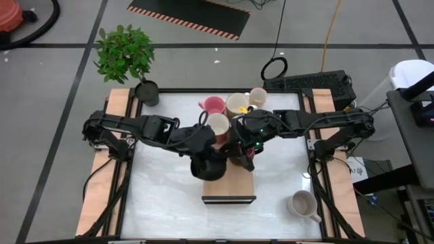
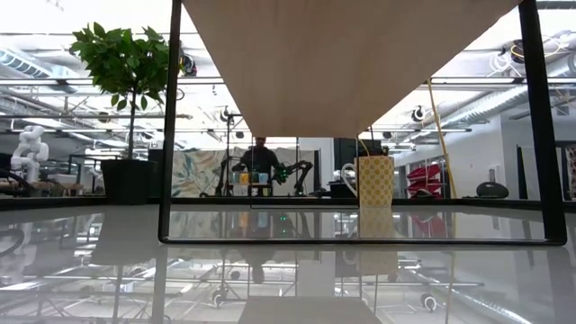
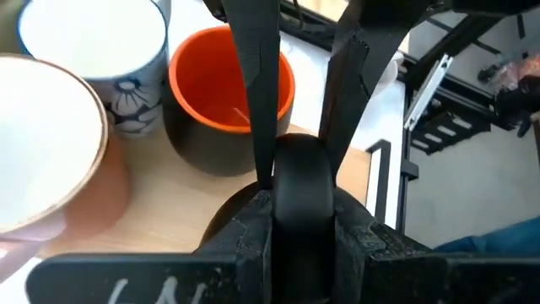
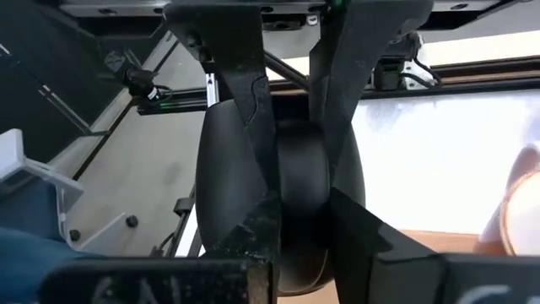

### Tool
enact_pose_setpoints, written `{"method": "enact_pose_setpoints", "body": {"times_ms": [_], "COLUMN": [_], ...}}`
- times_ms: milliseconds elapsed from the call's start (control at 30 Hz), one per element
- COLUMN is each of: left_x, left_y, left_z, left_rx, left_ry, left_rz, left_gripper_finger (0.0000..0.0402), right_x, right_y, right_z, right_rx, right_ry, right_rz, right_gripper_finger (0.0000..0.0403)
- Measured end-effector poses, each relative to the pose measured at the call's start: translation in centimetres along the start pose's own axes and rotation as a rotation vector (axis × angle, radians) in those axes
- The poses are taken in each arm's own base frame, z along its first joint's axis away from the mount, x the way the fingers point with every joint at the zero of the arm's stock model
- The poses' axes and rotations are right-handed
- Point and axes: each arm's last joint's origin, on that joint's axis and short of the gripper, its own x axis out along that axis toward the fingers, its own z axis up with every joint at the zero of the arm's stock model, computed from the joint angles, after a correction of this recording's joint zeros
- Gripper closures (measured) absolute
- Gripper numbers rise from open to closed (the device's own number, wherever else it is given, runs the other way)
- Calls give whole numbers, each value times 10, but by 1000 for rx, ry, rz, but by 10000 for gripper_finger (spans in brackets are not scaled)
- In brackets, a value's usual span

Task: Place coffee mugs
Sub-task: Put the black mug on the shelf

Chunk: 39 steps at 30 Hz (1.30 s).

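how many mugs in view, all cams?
7: pink ceramic mug and three cream mugs clustered far-centre; black mug in left gripper; dark orange-lined mug beside it, at right gripper; cream mug near-right. More may be hidden.

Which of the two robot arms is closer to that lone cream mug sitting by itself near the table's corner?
The right. The right arm is mounted on that side of the table, nearer the lone cream mug; both grippers are together mid-table, on the black mug.

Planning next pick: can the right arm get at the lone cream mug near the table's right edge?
Likely yes for the path: the cream mug stands alone on bare table. But the right gripper is clamped on a dark mug, so it must set that down first.
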Motion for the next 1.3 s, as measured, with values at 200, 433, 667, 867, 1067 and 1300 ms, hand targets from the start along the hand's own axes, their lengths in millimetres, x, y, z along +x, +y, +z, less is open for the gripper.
{"method": "enact_pose_setpoints", "body": {"times_ms": [200, 433, 667, 867, 1067, 1300], "left_x": [0, -27, -91, -136, -135, -133], "left_y": [0, 6, 17, 29, 35, 33], "left_z": [4, 12, 16, 9, -3, -5], "left_rx": [10, -42, 26, 186, 271, 282], "left_ry": [-63, -143, -303, -365, -247, -212], "left_rz": [35, -7, -30, -3, 34, -8], "left_gripper_finger": [199, 68, 59, 81, 135, 186], "right_x": [-14, -31, -39, -43, -47, -45], "right_y": [-1, -10, -27, -39, -40, -29], "right_z": [2, 9, 11, 18, 26, 30], "right_rx": [35, 55, 130, 180, 208, 249], "right_ry": [-17, -70, -104, -155, -233, -262], "right_rz": [-36, -92, -171, -143, -98, -1], "right_gripper_finger": [350, 350, 350, 350, 350, 350]}}
